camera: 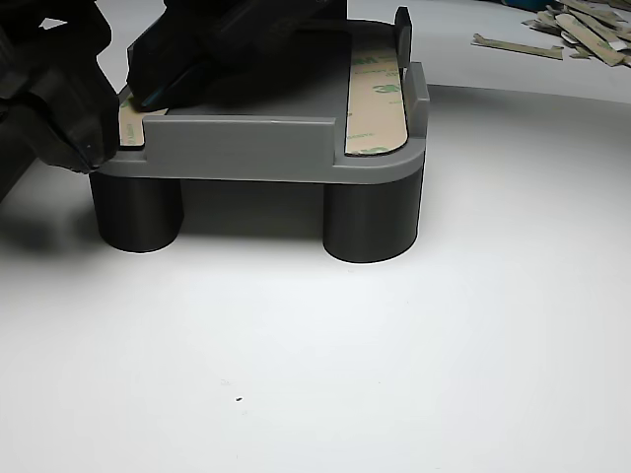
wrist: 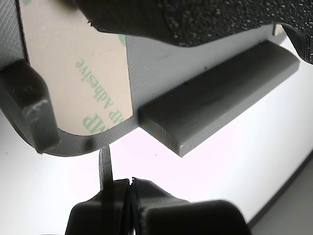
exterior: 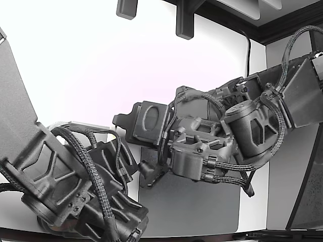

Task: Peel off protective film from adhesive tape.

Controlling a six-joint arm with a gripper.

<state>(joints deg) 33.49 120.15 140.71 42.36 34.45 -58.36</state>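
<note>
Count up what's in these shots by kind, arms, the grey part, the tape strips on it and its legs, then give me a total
Robot arms: 2, one and the other
Grey fixture part: 1
Adhesive tape strips with film on it: 2, one and one
Dark round legs in view: 2, one and one
Total: 7, leaving out the peeled film scraps, too bunched to count.

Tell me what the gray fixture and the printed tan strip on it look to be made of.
Gray fixture: probably 3D-printed plastic, matte, with fine layer lines on its raised bar in the wrist view. Tan strip: apparently paper-like tape liner, flat and dull, with green lettering.
</note>
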